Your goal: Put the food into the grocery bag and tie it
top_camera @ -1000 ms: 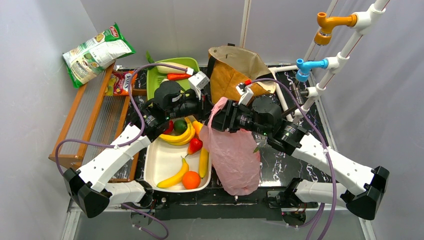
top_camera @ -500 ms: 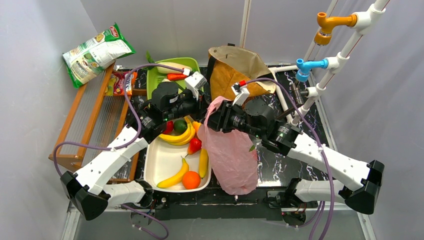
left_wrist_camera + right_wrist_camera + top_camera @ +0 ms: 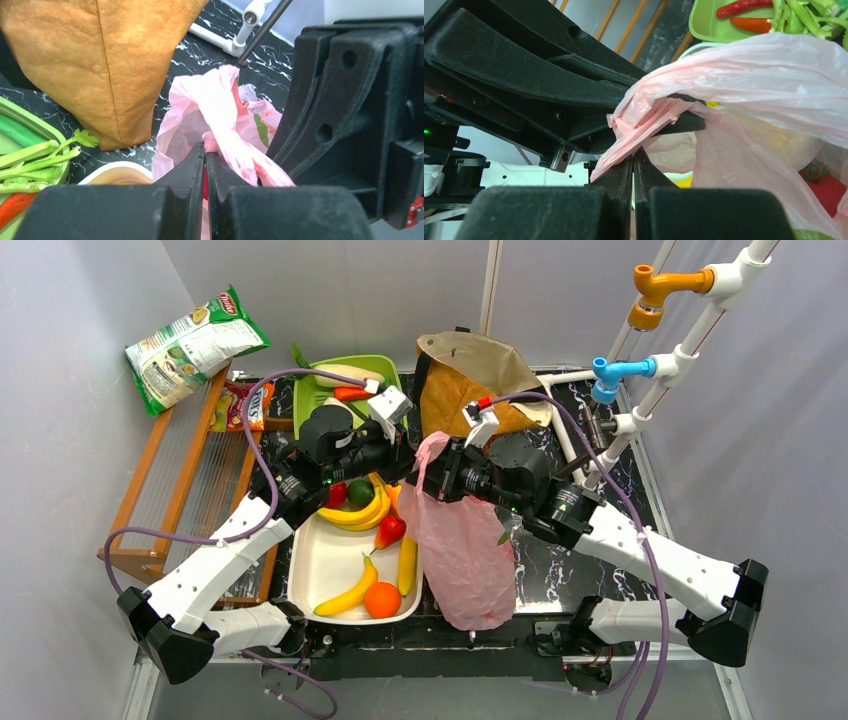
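Note:
The pink grocery bag lies on the dark table between the arms, its top bunched and lifted. My left gripper is shut on a twisted pink handle. Facing it closely, my right gripper is shut on another twisted strand of the bag. In the wrist views the left gripper and right gripper each show jaws pressed together on pink film. The food sits in a white tray: a banana bunch, a single banana, an orange and a red piece.
A stiff brown paper bag stands behind the grippers. A green tray of vegetables is at the back left, with a wooden rack and a crisp packet beyond. A white pipe frame rises at the right.
My right gripper has shut on the bag's handle strand. Both arms have shifted slightly left, and the bag's top is pulled a little tighter.

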{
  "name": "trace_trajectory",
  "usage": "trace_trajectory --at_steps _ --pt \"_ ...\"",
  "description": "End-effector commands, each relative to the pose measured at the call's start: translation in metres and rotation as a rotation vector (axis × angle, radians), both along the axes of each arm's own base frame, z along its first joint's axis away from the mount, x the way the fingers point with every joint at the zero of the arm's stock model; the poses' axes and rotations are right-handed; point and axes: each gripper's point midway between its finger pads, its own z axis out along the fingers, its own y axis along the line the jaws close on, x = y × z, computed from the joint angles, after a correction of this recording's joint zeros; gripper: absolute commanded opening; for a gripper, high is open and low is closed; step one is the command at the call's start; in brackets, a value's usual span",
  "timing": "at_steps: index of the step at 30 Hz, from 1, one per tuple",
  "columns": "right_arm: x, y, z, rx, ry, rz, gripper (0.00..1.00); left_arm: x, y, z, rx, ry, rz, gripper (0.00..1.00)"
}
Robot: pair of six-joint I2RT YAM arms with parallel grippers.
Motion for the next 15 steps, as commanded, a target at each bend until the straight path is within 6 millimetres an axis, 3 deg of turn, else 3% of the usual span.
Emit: trace_trajectory --at_steps 1,10,15 --pt "-0.006 -0.019 0.033 0.03 0.005 -0.041 0.01 -0.009 0.009 0.004 0.025 -0.008 0.0 0.0" --pt "-0.013 -0.083 0.011 -0.049 0.089 -0.219 0.01 -0.016 0.024 0.018 0.03 0.004 0.046 0.0" --pt "-0.013 -0.107 0.017 -0.095 0.066 -0.279 0.01 -0.018 0.031 0.033 -0.01 -0.068 0.063 0.0"
